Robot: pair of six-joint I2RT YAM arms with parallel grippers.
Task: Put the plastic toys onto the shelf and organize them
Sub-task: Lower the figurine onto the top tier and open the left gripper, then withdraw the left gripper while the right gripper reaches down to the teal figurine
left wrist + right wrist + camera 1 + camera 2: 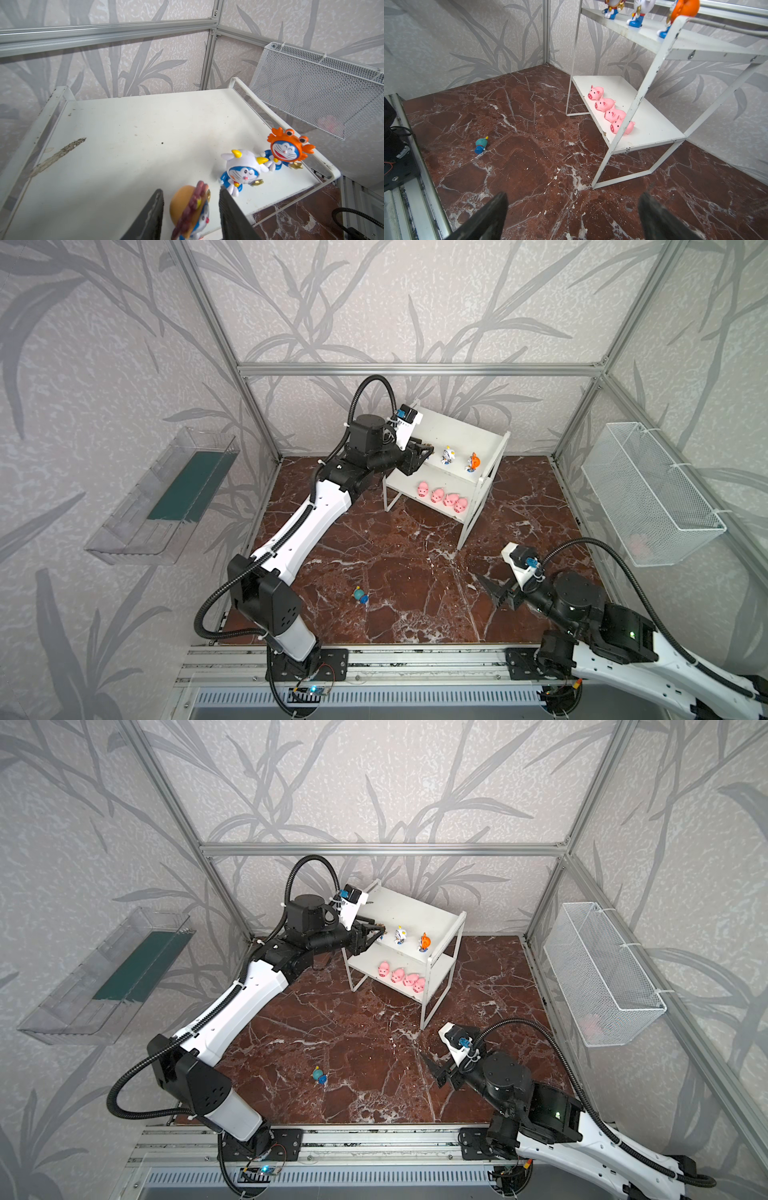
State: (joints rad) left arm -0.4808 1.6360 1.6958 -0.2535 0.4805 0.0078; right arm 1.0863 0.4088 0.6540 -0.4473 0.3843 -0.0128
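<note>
The white two-tier shelf (457, 435) (411, 911) stands at the back of the marble floor. On its top board (135, 135) my left gripper (190, 190) (428, 450) is open around the brown-hooded figurine (190, 209), with a gap on both sides. Beside it stand the white-gold figurine (243, 170) (449, 455) and the orange one (285, 149) (473, 462). Several pink pigs (442, 496) (610, 110) line the lower board. A teal figurine (360, 595) (481, 144) lies on the floor. My right gripper (573, 195) (492, 587) hangs open and empty over the floor near the shelf's front leg.
A clear plastic tray (166, 497) hangs on the left wall. A white mesh basket (652, 493) hangs on the right wall with something faint and pink inside. An aluminium rail (415, 659) runs along the front edge, carrying both arm bases.
</note>
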